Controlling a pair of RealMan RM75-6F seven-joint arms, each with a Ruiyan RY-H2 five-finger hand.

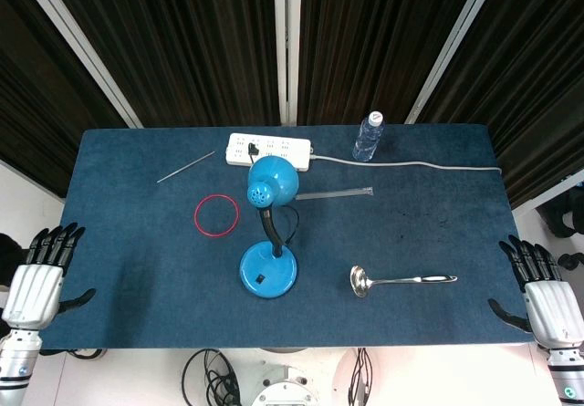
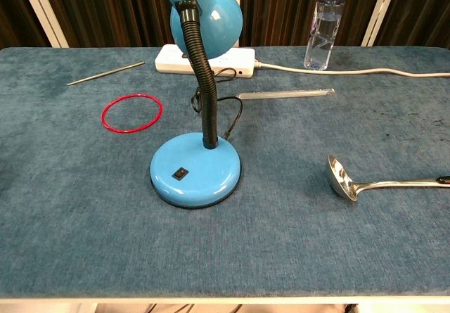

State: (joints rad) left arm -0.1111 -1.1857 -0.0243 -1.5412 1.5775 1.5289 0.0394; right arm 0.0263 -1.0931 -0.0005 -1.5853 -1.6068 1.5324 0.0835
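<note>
Hands rest off the table's lower corners, left hand (image 1: pixel 41 274) and right hand (image 1: pixel 543 283) both spread and empty. Ladle (image 1: pixel 401 281) lies lower right of the frame, nearest the right hand: stiff, light, slippery steel, probably best gripped mid-handle.

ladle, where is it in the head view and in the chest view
Head view: the ladle lies at lower right on the blue table, bowl pointing left, right of the blue desk lamp's base.
Chest view: the ladle lies at the right edge, handle cut off by the frame.
Shared landmark: the lamp base, to the left of the ladle's bowl in both views.
</note>
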